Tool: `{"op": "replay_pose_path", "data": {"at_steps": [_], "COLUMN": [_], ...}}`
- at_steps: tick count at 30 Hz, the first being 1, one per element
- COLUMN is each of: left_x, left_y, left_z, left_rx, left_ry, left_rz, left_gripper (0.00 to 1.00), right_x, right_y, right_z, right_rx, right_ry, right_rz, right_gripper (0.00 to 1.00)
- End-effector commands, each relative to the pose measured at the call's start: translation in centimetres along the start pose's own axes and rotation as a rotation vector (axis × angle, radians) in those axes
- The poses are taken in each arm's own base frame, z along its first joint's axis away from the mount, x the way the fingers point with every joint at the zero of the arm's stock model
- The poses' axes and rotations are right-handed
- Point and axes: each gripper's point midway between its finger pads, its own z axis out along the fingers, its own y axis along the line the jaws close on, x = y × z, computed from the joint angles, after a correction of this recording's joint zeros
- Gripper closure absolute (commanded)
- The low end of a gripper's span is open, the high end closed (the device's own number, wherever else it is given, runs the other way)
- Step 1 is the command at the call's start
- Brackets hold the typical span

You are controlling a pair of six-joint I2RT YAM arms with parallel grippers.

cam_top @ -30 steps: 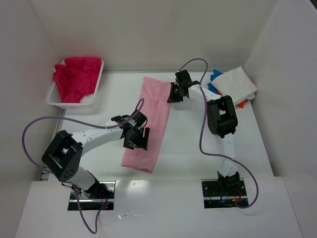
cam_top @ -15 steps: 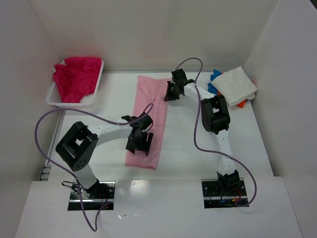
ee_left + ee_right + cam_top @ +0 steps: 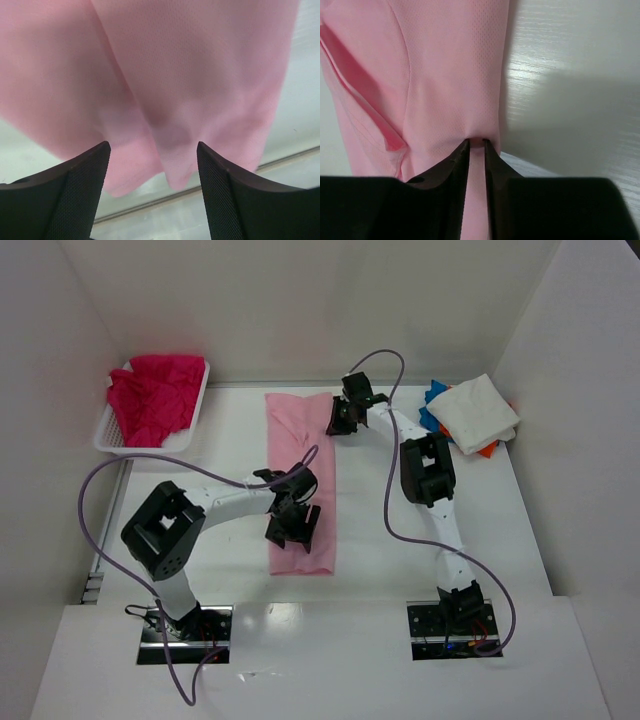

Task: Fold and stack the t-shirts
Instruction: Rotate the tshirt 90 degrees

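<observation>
Down the middle of the white worktop (image 3: 230, 440) lies a light pink t-shirt (image 3: 295, 440), folded into a long narrow strip that runs from close to the far edge toward the near edge, slightly nearer the left side than the right. The left claw (image 3: 293, 525) hangs over the near part of this strip, a little short of its near end. From the left wrist, its two dark fingers (image 3: 75, 190) stand wide apart with nothing clamped between them, and the pink fabric (image 3: 175, 60) fills the view beyond them, its rounded edge ending over pale worktop. The right claw (image 3: 338, 420) sits at the far right corner of the strip. From the right wrist, its fingers (image 3: 445, 170) are drawn almost together, leaving only a thin slit, and they pinch the edge of the pink cloth (image 3: 445, 65) right at their tips, where the fabric gathers into small creases. Bare pale worktop lies to the right of that edge. At the far left corner of the worktop stands a white lattice basket (image 3: 150, 448) holding a crumpled magenta-red t-shirt (image 3: 155, 395) that heaps above its rim. At the far right corner, against the side wall, sits a small stack of folded shirts: a white t-shirt (image 3: 478, 410) on top, with a blue t-shirt (image 3: 430, 405) showing at its left side and an orange t-shirt (image 3: 488, 449) peeking out at its near edge. Purple cables loop from each arm across the worktop.
</observation>
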Motion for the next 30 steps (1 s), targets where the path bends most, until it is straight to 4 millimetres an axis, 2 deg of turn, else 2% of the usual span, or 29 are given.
{"op": "replay_pose_path", "data": {"at_steps": [1, 3, 6, 7, 8, 9, 11, 13, 15, 17, 18, 19, 22, 23, 26, 28, 30], "left_x": [-7.2, -10.9, -15.3, -17.2, -18.1, -18.7, -21.4, -23.4, -25.5, -27.3, -28.4, -28.9, -30.4, -31.2, -32.8, -34.0, -34.9], "left_y": [-0.6, 0.4, 1.9, 2.7, 3.2, 3.5, 5.1, 6.6, 6.8, 6.4, 6.2, 5.7, 6.2, 6.4, 7.0, 7.3, 6.7], "left_z": [-8.1, -10.7, -12.9, -13.8, -14.0, -13.9, -14.5, -13.7, -14.0, -13.6, -12.5, -13.0, -10.1, -10.1, -8.9, -8.4, -8.3], "left_rx": [0.039, 0.046, 0.05, 0.048, 0.045, 0.04, 0.029, 0.026, 0.072, 0.114, 0.146, 0.169, 0.159, 0.152, 0.127, 0.116, 0.128], "left_ry": [-0.287, -0.413, -0.534, -0.579, -0.592, -0.598, -0.652, -0.675, -0.707, -0.737, -0.73, -0.747, -0.72, -0.738, -0.757, -0.778, -0.802], "left_rz": [-0.042, -0.062, -0.07, -0.08, -0.089, -0.09, -0.113, -0.138, -0.132, -0.111, -0.101, -0.08, -0.098, -0.107, -0.137, -0.143, -0.14], "left_gripper": [0.2, 0.19, 0.19, 0.19, 0.19, 0.19, 0.19, 0.19, 0.19, 0.19, 0.19, 0.2, 0.21, 0.21, 0.21, 0.21, 0.21], "right_x": [-4.9, -5.8, -6.1, -5.9, -5.6, -5.1, -3.1, -1.0, 2.3, 4.5, 6.2, 7.4, 10.6, 12.2, 14.9, 15.6, 16.5], "right_y": [3.0, 3.6, 3.9, 4.1, 4.0, 3.9, 3.5, 2.9, 2.6, 3.3, 4.0, 4.2, 6.2, 6.1, 6.9, 7.0, 7.0], "right_z": [-7.2, -10.2, -14.5, -15.9, -16.7, -17.5, -18.9, -19.4, -19.8, -19.9, -19.8, -19.4, -18.7, -18.1, -17.1, -17.0, -16.8], "right_rx": [-0.047, -0.061, -0.073, -0.078, -0.074, -0.073, -0.076, -0.079, -0.085, -0.113, -0.127, -0.128, -0.155, -0.149, -0.144, -0.143, -0.142], "right_ry": [-0.127, -0.166, -0.231, -0.249, -0.26, -0.266, -0.248, -0.215, -0.172, -0.141, -0.12, -0.094, -0.032, 0.003, 0.062, 0.076, 0.092], "right_rz": [-0.041, -0.055, -0.052, -0.043, -0.038, -0.038, -0.021, -0.011, -0.003, -0.018, -0.027, -0.025, -0.049, -0.056, -0.076, -0.072, -0.079], "right_gripper": [0.5, 0.39, 0.36, 0.38, 0.43, 0.49, 0.67, 0.69, 0.69, 0.75, 0.81, 0.84, 0.87, 0.87, 0.89, 0.89, 0.9]}}
